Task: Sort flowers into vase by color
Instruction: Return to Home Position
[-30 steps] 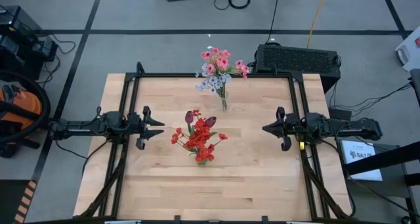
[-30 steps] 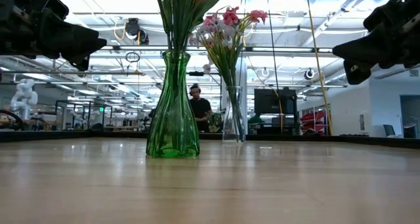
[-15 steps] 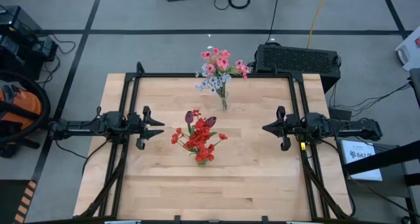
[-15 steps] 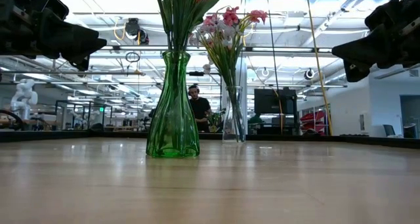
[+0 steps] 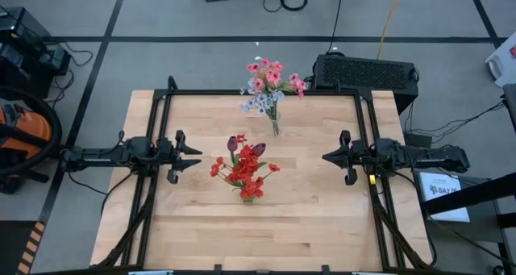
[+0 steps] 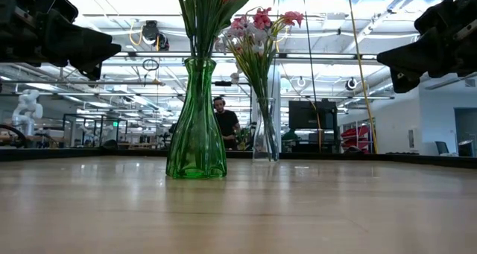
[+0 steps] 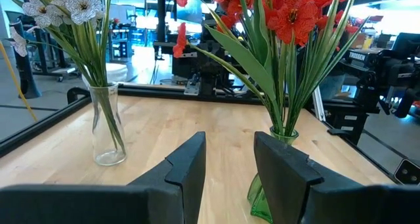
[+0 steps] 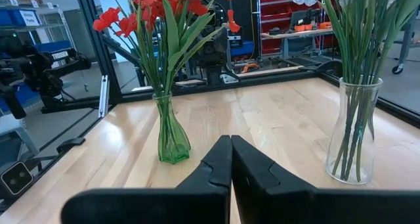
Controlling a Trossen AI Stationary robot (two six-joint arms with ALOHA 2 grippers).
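Red clustered blossoms (image 5: pixel 244 177) and dark maroon tulips (image 5: pixel 243 146) on thin green stems stand upright in a flared green glass vase (image 6: pixel 196 120). This vase lies between the two grippers, closer to the left gripper (image 5: pixel 196 156) than to the right gripper (image 5: pixel 326 156). Pink blossoms (image 5: pixel 271 73) and a whitish-lavender spray (image 5: pixel 256 103) fill a slim clear glass vase (image 6: pixel 265 131), placed beyond both grippers toward the table's far edge and nearer the right gripper's side.

Both arms are level over the light wooden table (image 5: pixel 322 227), pointing inward at each other, well apart from either vase. The left wrist view shows the left gripper's fingers (image 7: pixel 189 165) parted with an empty gap between them; just ahead of them rises the green vase, with the clear vase farther off to one side. The right wrist view shows the right gripper's fingers (image 8: pixel 216 158) pressed together, gripping nothing.

The high view shows the blossoms as two separate colour groups but hides most of the green vase beneath them. The low view shows the full vase profiles and stems, cuts off the red blossoms, and shows a person (image 6: pixel 226 124) in the room behind.
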